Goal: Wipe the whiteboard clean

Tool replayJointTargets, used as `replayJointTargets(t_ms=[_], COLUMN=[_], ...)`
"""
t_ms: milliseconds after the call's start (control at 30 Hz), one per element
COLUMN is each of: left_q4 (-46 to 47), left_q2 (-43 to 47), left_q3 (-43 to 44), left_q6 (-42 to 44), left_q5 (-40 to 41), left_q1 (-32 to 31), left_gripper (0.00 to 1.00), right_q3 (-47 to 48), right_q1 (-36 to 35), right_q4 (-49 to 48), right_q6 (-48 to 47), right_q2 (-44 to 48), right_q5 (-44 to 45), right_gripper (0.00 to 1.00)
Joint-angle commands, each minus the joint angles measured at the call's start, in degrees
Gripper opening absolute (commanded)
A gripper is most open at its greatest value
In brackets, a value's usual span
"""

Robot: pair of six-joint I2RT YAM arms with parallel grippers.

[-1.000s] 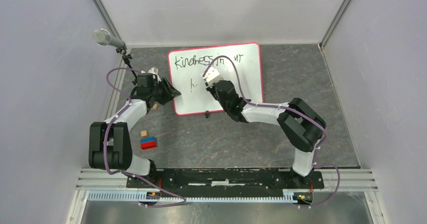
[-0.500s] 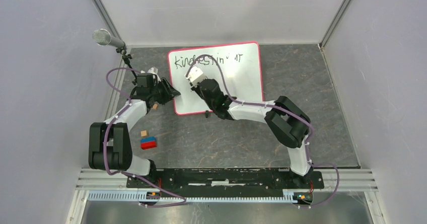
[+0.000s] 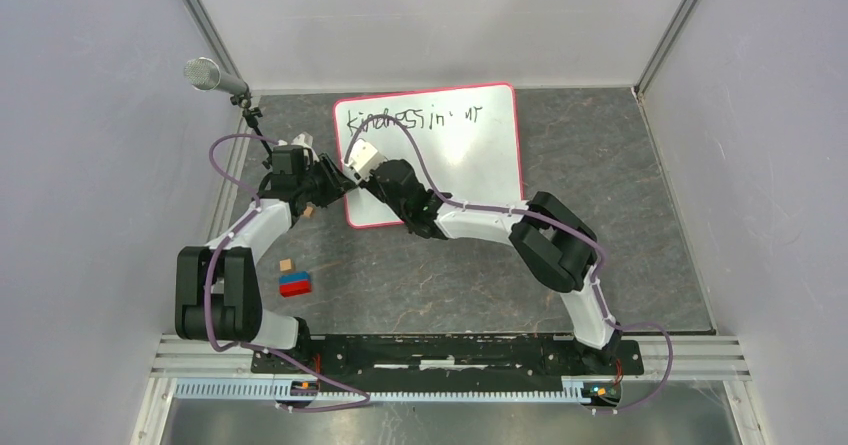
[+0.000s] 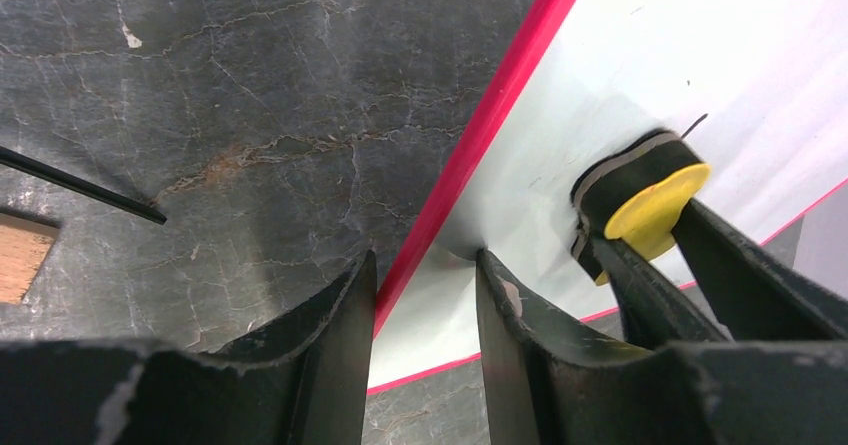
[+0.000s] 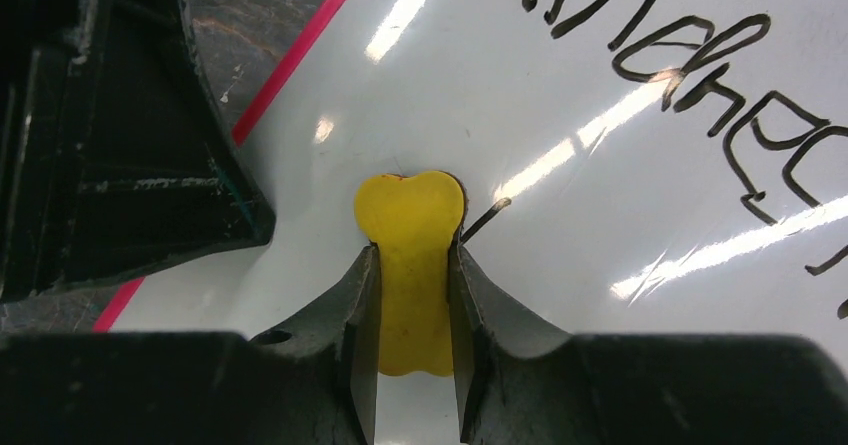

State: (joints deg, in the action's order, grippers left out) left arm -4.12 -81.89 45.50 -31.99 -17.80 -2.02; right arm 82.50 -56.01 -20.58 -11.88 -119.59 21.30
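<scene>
The whiteboard point(image 3: 470, 165) lies flat on the dark table, red-rimmed, with black handwriting point(image 3: 410, 118) along its top. My right gripper point(image 3: 362, 157) is shut on a yellow eraser point(image 5: 410, 225) and presses it on the board near the left rim, just below the writing point(image 5: 700, 75). My left gripper point(image 3: 338, 180) is open and straddles the board's left rim point(image 4: 470, 155): one finger over the table, the other finger point(image 4: 520, 315) touching the white surface. The eraser point(image 4: 655, 200) also shows in the left wrist view, close beside the left fingers.
A microphone point(image 3: 210, 73) on a stand is at the back left. A blue and red block point(image 3: 295, 284) and a small wooden block point(image 3: 286, 264) lie left of centre; another wooden piece point(image 4: 20, 255) is near the left gripper. Grey walls enclose the table.
My right gripper has swept the eraser leftward from the board's middle to its left rim. The small mark below the top line still shows in part. The left arm has not moved.
</scene>
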Motion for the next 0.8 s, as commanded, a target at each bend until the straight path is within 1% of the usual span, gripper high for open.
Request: replayJointTargets(t_ms=[0,400,500,600,667,767], left_q4=[1.4,1.3,1.3,1.3,1.2,0.5], left_q2=[2.5,1.3,1.2,1.1,1.1,0.9], left_q3=[-0.7,-0.7,-0.7,-0.7,-0.8,-0.8], left_q6=[-1.1,-1.3,-1.4,-1.4,-1.3,-1.1], left_q5=[0.7,0.2,0.0,-0.3,-0.2,0.2], left_q1=[-0.7,-1.0,-1.3,-1.6,-2.0,-2.9], left_gripper=[0.46,0.45,0.45,0.45,0.45,0.45], right_q3=[4.5,-2.1,-4.0,-6.6,-8.3,-12.8], right_q1=[2.9,10.7,11.0,10.8,10.1,8.9], right_q4=[0.2,1.5,1.1,-0.2,-0.8,-2.1], right_q6=[-2.4,4.0,4.3,5.0,5.3,6.6], right_q2=[-0.9,4.0,5.8,7.6,8.1,8.9], right_q5=[2.6,3.2,2.9,-0.2,-0.7,-1.0], right_gripper=[0.21,0.21,0.2,0.2,0.2,0.2])
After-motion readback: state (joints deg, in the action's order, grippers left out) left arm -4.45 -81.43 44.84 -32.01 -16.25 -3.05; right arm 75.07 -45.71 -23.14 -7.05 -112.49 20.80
